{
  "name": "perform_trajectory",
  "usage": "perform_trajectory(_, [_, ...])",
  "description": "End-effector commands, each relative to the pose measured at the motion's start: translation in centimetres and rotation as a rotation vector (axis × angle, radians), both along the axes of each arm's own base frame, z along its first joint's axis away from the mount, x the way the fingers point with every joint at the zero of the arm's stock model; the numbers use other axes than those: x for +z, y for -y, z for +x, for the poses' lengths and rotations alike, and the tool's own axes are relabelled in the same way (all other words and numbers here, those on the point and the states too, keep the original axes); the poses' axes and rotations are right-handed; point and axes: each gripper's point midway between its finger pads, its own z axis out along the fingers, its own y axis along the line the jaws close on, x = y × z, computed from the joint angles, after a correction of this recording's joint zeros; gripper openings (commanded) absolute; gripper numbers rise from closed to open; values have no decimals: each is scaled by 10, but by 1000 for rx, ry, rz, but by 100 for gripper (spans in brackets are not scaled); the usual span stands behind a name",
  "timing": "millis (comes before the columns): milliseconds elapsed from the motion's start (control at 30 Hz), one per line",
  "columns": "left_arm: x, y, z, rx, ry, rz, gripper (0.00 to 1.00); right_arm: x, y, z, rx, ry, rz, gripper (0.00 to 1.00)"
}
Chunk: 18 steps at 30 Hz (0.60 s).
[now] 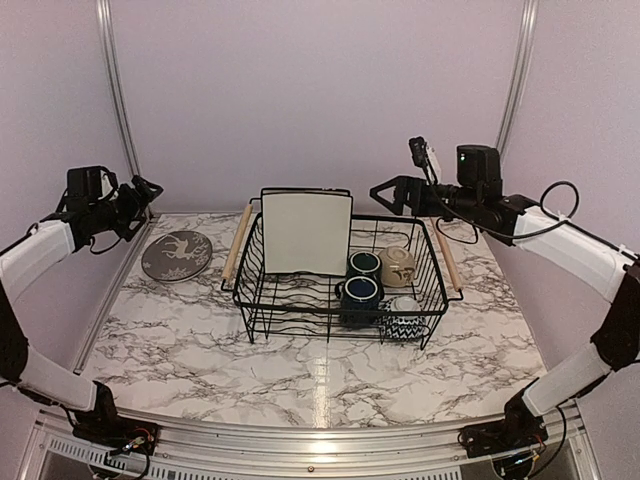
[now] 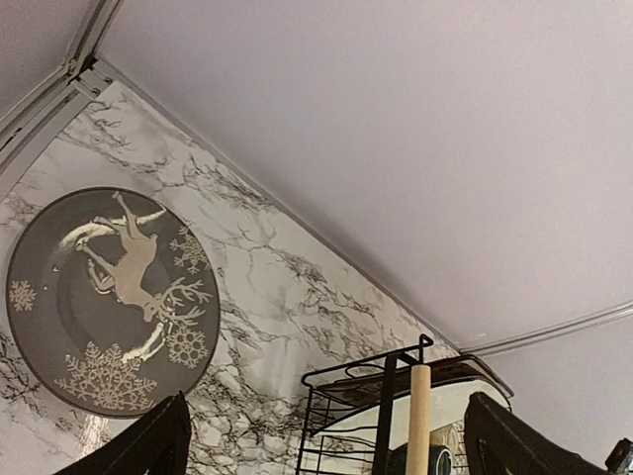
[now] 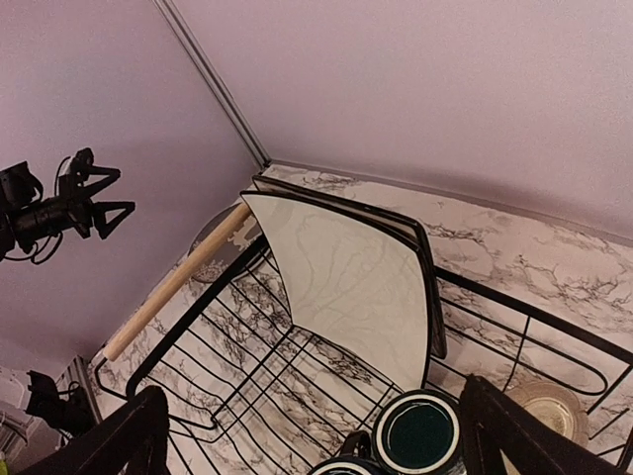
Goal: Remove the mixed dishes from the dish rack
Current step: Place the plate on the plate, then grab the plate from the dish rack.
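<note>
At counter (image 1: 320,390) centre, the black wire dish rack (image 1: 262,296) holds upright square cream plates (image 1: 306,232) and dark blue mugs (image 1: 360,290). One grey round deer-pattern plate (image 1: 177,254) lies on the counter, left of the rack. Left end effector (image 1: 148,192) and right end effector (image 1: 380,192) hover spread wide, holding nothing. Risk: a finger snagging rack wire on descent would drag the rack.

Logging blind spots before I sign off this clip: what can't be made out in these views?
- Top view: the square plate hides how many plates stand behind it.
- Top view: the chevron bowl is small and crossed by rack wires, so its inside is unclear.
- Right wrist view: the lower edge cuts off both mugs.
- Left wrist view: only one rack corner shows.
</note>
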Motion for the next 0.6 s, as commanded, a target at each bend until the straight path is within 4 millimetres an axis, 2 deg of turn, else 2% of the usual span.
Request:
perform_trajectory(0, [62, 46, -5, -182, 230, 14, 99, -6, -2, 16, -5, 28, -48, 98])
perform_trajectory(133, [89, 89, -16, -316, 315, 46, 99, -21, -9, 32, 0, 17, -85, 99])
perform_trajectory(233, [95, 117, -22, -397, 338, 73, 99, -32, -15, 43, 19, 10, -112, 96])
perform_trajectory(333, [91, 141, -27, -462, 327, 109, 99, -45, -20, 54, 24, -2, -136, 94])
perform_trajectory(567, [71, 178, -33, -540, 255, 133, 99, -84, -37, 74, 78, -54, -153, 87])
